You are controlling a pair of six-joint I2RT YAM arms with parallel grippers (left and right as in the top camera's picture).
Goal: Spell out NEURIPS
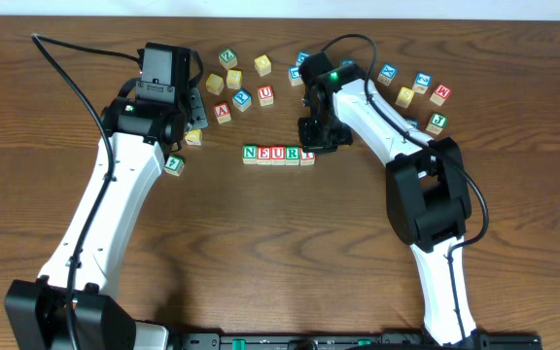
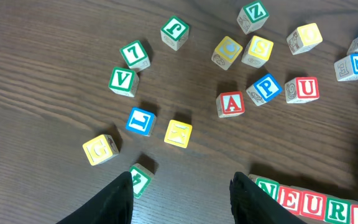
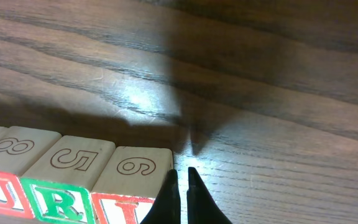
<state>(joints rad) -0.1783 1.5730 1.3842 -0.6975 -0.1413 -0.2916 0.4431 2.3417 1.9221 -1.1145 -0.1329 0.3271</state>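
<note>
While the right fingers (image 3: pixel 169 200) stand pinched shut and empty, the NEURI row (image 1: pixel 278 155) lies on the table (image 1: pixel 533 194).
Its I cube (image 3: pixel 132 186) sits just beside their tips, perhaps touching; the left fingers (image 2: pixel 120 199) hang part open, holding nothing.

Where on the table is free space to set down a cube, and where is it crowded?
Free: the table in front of the NEURI row, between the left arm and right arm. Crowded: behind the row, loose cubes; at its I end, the right gripper.
</note>
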